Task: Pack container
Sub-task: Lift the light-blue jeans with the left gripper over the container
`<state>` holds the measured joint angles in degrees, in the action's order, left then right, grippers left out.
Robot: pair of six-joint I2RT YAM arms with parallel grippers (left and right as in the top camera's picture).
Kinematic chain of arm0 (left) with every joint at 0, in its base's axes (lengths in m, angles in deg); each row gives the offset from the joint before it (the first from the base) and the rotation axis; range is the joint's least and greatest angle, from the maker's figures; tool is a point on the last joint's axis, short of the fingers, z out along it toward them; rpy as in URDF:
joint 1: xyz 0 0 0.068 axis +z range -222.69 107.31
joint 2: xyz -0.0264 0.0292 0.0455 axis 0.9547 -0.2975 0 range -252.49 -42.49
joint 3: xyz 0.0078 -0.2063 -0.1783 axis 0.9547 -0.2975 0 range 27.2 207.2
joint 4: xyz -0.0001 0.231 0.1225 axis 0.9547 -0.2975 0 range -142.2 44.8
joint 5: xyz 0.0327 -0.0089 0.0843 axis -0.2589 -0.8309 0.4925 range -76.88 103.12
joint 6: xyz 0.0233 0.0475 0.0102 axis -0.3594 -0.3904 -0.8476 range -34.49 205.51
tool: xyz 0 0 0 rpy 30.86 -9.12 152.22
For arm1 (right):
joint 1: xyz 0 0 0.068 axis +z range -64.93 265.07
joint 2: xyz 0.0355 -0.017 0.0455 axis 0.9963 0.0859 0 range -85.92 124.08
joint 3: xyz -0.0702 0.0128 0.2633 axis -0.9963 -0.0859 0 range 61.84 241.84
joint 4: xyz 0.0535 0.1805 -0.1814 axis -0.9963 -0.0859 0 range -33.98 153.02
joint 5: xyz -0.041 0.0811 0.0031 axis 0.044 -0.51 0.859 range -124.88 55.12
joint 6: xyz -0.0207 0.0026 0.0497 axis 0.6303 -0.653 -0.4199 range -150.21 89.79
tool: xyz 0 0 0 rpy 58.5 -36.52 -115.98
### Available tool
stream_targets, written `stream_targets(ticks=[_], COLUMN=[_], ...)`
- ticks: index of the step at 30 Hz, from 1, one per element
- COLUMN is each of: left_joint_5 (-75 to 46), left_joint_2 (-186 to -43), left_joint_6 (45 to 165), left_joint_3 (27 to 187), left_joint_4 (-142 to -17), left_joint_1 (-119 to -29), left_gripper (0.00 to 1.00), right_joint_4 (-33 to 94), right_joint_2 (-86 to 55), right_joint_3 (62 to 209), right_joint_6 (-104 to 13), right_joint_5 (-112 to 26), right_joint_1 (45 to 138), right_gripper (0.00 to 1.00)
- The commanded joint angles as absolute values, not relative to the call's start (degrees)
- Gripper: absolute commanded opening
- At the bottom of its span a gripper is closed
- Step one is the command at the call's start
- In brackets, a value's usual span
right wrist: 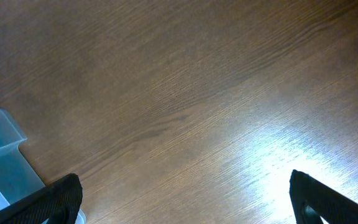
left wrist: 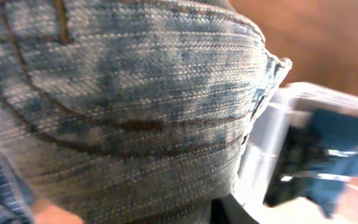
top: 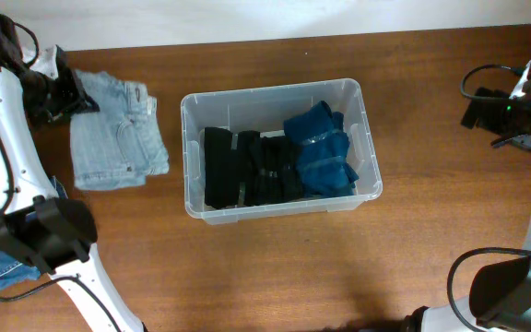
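The container sits mid-table, holding black garments and a blue garment. The left gripper meets the folded light denim near the table's far left corner. Denim fills its wrist view, and the jaws grip it. The right gripper hangs spread wide near the right edge. Lifted by one edge, the fold stays folded and hangs clear of the container's rim.
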<state>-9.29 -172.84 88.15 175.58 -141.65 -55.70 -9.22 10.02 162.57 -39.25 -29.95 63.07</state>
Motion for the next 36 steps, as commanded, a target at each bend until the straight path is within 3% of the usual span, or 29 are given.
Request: stream_targets(ticks=[1, 9, 17, 26, 36], left_joint_5=[-20.7, -24.2, -24.0, -6.3, -3.9], left_joint_2=[-165.0, -159.7, -159.5, -161.3, -168.5], left_joint_6=[91.1, 94.9, 109.4, 129.1, 137.7], left_joint_3=[179.2, 179.2, 179.2, 179.1, 179.1], left_joint_4=[-141.7, -139.9, -125.6, -116.7, -114.0], left_joint_1=[-56.5, -65.3, -81.8, -100.6, -106.7], left_gripper=[0.01, 0.00, 0.01, 0.01, 0.00], right_joint_4=[-9.2, -9.2, -9.2, -9.2, -9.2], right_joint_2=[10.0, 10.0, 10.0, 10.0, 10.0], right_joint_3=[163.2, 163.2, 163.2, 163.2, 163.2], right_joint_6=[-39.7, -39.7, -39.7, -39.7, -39.7], right_joint_5=[-29.7, -29.7, -29.7, -29.7, -29.7], right_joint_1=[62.9, 62.9, 62.9, 62.9, 62.9], right_gripper=[0.99, 0.99, 0.99, 0.99, 0.99])
